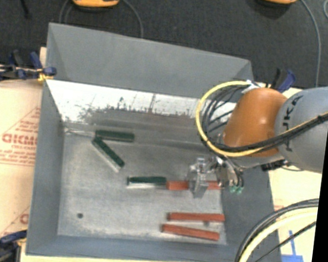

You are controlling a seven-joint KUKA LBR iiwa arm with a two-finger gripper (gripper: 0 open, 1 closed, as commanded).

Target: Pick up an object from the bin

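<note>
3 green bars, 3 red bars; gripper above 1 red.

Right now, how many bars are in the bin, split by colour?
Green bars: 3
Red bars: 3, one partly under the gripper
Total: 6
</note>
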